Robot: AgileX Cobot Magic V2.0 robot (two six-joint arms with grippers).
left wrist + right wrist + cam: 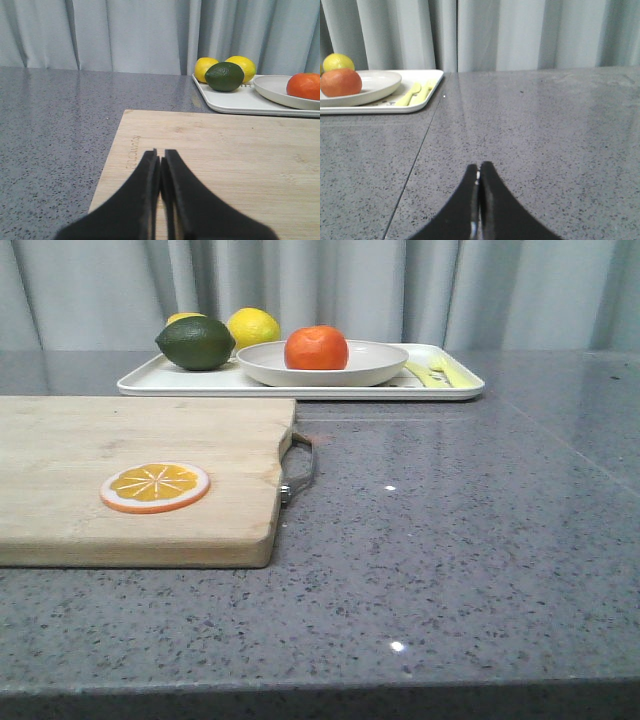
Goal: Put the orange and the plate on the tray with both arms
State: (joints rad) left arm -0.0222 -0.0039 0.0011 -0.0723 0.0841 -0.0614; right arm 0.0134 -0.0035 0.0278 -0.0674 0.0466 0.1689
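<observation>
The orange (pixel 316 348) sits in the off-white plate (pixel 385 364), and the plate rests on the white tray (pixel 190 383) at the back of the counter. They also show in the left wrist view, orange (pixel 305 86), plate (pixel 272 87), tray (pixel 235 100), and in the right wrist view, orange (pixel 340 82), plate (pixel 377 82), tray (pixel 422 90). My left gripper (pixel 160 156) is shut and empty over the wooden board. My right gripper (pixel 479 167) is shut and empty over bare counter. Neither gripper shows in the front view.
A dark green lime (pixel 196 343) and two yellow lemons (pixel 253 327) lie on the tray's left part. A wooden cutting board (pixel 60 440) with a metal handle (pixel 298 468) carries an orange slice (pixel 155 486) at the front left. Grey curtains hang behind.
</observation>
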